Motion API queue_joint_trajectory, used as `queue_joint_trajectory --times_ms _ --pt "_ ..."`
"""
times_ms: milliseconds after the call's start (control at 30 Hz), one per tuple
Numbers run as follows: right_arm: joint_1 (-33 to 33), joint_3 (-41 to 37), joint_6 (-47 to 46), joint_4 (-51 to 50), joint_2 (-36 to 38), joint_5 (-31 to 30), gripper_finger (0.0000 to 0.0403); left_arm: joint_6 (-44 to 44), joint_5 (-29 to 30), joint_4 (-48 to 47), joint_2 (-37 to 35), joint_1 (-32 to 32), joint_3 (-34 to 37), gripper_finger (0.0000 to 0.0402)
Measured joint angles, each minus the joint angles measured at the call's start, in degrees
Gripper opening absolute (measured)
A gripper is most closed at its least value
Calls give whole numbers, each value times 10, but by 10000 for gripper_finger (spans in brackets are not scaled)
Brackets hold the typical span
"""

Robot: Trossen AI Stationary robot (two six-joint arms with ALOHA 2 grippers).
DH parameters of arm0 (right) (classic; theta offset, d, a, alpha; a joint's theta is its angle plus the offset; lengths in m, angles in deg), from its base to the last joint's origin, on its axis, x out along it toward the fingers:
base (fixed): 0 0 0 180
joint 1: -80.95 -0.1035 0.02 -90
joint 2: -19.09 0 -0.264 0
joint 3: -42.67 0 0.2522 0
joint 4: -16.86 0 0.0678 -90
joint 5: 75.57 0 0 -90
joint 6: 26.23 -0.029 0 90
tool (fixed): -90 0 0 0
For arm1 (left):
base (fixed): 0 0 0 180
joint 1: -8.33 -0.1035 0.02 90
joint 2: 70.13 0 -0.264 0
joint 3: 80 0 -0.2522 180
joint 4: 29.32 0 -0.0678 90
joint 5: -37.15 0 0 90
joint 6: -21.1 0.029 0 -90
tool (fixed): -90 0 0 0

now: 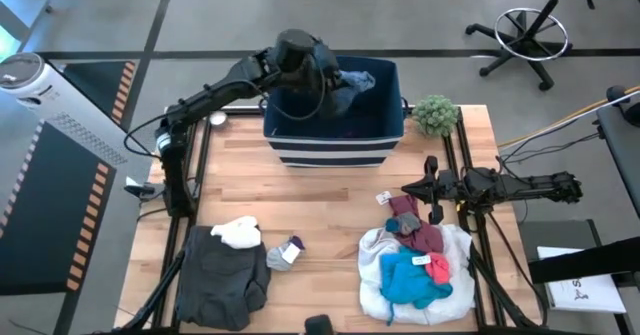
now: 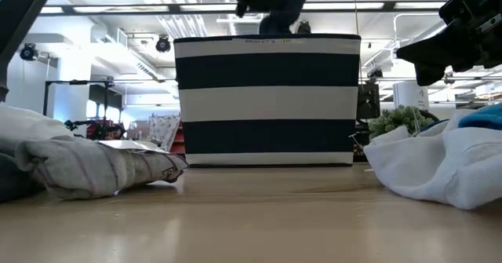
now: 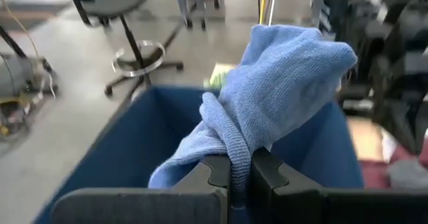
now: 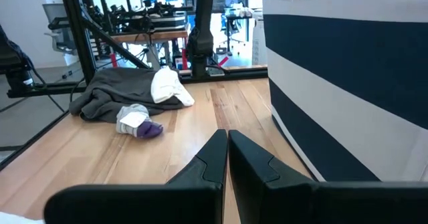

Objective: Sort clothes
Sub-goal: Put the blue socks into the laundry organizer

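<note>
My left gripper (image 1: 335, 75) is over the navy striped bin (image 1: 333, 135), shut on a light blue cloth (image 3: 281, 83), which also shows above the bin's rim in the low view (image 2: 284, 12). My right gripper (image 1: 408, 188) is shut and empty above the table, right of the middle, with its fingers (image 4: 226, 150) pointing toward the left edge. A dark grey garment (image 1: 220, 275), a white piece (image 1: 238, 232) and a small grey piece (image 1: 285, 253) lie near left. A white garment (image 1: 400, 250) near right bears a bright blue piece (image 1: 412, 280), maroon pieces (image 1: 418, 230) and a pink piece (image 1: 438, 267). My left gripper pinches a bunched fold of the light blue cloth (image 3: 239, 167) between its two fingers, several layers thick. The cloth is lifted clear and bulges out beyond the fingertips over the bin's open inside (image 3: 167, 124).
A small green fuzzy plant (image 1: 436, 113) stands at the far right of the table, beside the bin. Bare wooden table (image 1: 330, 205) lies between the two piles and in front of the bin. Office chairs stand on the floor beyond the table.
</note>
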Motion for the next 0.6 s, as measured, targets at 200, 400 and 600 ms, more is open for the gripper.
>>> queue_joint_trajectory --times_ms 200,400,600 --pt "0 0 0 0 0 0 0 20 4 -71 19 -10 22 1" --pt "0 0 0 0 0 0 0 13 11 -98 21 -21 59 8" --pt "0 0 0 0 0 0 0 7 72 -117 19 -21 70 65"
